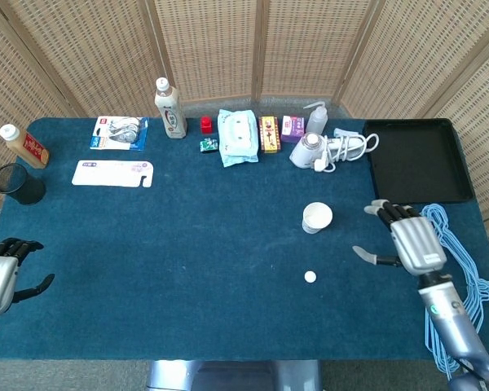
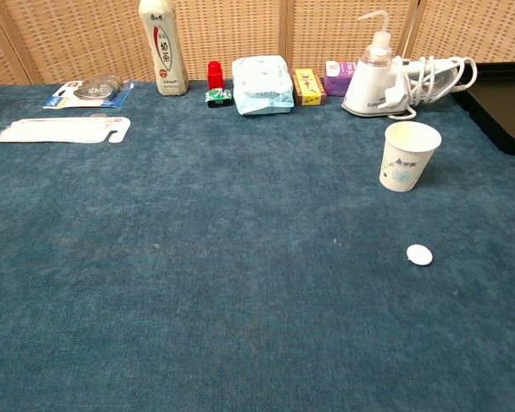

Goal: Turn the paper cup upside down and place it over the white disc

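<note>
The paper cup (image 1: 316,217) (image 2: 408,155) stands upright, mouth up, on the blue table right of centre. The small white disc (image 1: 310,277) (image 2: 419,254) lies flat a little nearer the front edge. My right hand (image 1: 409,241) hovers to the right of the cup, fingers apart and thumb pointing toward it, holding nothing. My left hand (image 1: 2,267) stays at the table's front-left edge, fingers spread and empty. Neither hand shows in the chest view.
A black tray (image 1: 416,160) sits at the back right, and a blue cable bundle (image 1: 455,269) lies beside my right arm. Along the back stand a bottle (image 1: 170,108), a tissue pack (image 1: 237,137), small boxes and a white corded appliance (image 1: 326,150). A black cup (image 1: 18,184) is far left.
</note>
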Motion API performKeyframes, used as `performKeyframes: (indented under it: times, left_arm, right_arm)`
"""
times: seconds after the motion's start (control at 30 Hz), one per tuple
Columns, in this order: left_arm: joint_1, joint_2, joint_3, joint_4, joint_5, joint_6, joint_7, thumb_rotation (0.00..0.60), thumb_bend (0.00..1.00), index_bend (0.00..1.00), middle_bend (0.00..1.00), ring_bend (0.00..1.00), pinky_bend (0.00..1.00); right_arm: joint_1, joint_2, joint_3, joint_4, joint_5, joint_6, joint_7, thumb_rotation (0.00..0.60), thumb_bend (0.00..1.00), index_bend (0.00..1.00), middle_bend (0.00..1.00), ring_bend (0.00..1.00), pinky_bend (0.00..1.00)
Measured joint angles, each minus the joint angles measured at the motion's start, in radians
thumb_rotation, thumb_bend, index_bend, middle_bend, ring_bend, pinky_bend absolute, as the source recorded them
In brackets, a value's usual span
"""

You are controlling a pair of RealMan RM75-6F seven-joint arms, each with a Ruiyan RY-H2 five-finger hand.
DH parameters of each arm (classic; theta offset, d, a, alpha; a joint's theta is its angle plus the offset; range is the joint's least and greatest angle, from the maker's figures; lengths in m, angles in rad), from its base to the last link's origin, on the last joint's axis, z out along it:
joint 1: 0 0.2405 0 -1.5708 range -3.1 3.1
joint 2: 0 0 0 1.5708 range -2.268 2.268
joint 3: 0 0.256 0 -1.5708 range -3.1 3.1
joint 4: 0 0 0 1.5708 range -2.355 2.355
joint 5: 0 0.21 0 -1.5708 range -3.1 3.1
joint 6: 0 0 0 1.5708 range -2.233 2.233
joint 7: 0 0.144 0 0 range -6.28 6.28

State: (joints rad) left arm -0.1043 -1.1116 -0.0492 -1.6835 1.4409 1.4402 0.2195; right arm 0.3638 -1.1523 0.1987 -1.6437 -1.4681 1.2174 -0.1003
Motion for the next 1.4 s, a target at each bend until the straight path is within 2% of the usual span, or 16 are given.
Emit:
performKeyframes:
  times: [0.07,0.13,0.17,0.2,0.27,0.3,0.37,0.87,1.17,1.4]
  left_arm:
    - [-0.002,-0.002,-0.001,0.004,-0.008,-0.007,0.001,0.339,0.23,0.33,0.39,0.26,0.30]
    - [-0.005,-0.006,-0.001,0.007,-0.012,-0.013,0.002,0.347,0.23,0.33,0.39,0.26,0.30]
    - [-0.006,-0.007,-0.001,0.009,-0.014,-0.015,0.002,0.347,0.23,0.33,0.39,0.26,0.30]
    - [-0.008,-0.009,-0.002,0.010,-0.015,-0.018,0.002,0.346,0.23,0.33,0.39,0.26,0.30]
    - [-0.011,-0.012,-0.003,0.015,-0.020,-0.022,0.002,0.344,0.23,0.33,0.39,0.26,0.30]
    - [-0.013,-0.013,-0.004,0.016,-0.022,-0.024,0.002,0.344,0.23,0.33,0.39,0.26,0.30]
    - [-0.017,-0.016,-0.006,0.020,-0.026,-0.030,0.002,0.343,0.23,0.33,0.40,0.26,0.30]
    - [-0.038,-0.035,-0.011,0.038,-0.037,-0.051,-0.001,0.345,0.23,0.33,0.39,0.26,0.30]
    - [-0.040,-0.041,-0.008,0.048,-0.043,-0.056,-0.009,0.343,0.23,0.33,0.39,0.26,0.30]
    - [-0.043,-0.046,-0.007,0.055,-0.041,-0.058,-0.017,0.341,0.23,0.33,0.39,0.26,0.30]
  right_arm:
    - [0.030,-0.008,0.009,0.006,0.020,-0.042,-0.006,0.114,0.25,0.24,0.21,0.28,0.28]
    - [0.060,-0.019,0.017,0.013,0.040,-0.080,-0.013,0.170,0.25,0.23,0.20,0.27,0.28]
    - [0.072,-0.024,0.020,0.015,0.048,-0.095,-0.015,0.244,0.25,0.22,0.20,0.26,0.29]
    - [0.084,-0.028,0.023,0.018,0.054,-0.110,-0.016,0.345,0.25,0.21,0.20,0.25,0.29]
    - [0.111,-0.039,0.029,0.025,0.068,-0.141,-0.020,0.488,0.25,0.19,0.20,0.24,0.29]
    - [0.123,-0.043,0.031,0.029,0.074,-0.152,-0.025,0.548,0.25,0.18,0.20,0.23,0.30]
    - [0.146,-0.055,0.035,0.041,0.088,-0.169,-0.048,0.594,0.26,0.17,0.20,0.23,0.30]
    - [0.279,-0.123,0.068,0.063,0.299,-0.312,-0.173,0.600,0.25,0.20,0.20,0.22,0.28]
    - [0.335,-0.139,0.065,0.050,0.401,-0.342,-0.249,0.600,0.25,0.28,0.19,0.20,0.15]
    - [0.365,-0.150,0.044,0.035,0.476,-0.343,-0.317,0.600,0.25,0.29,0.18,0.18,0.14]
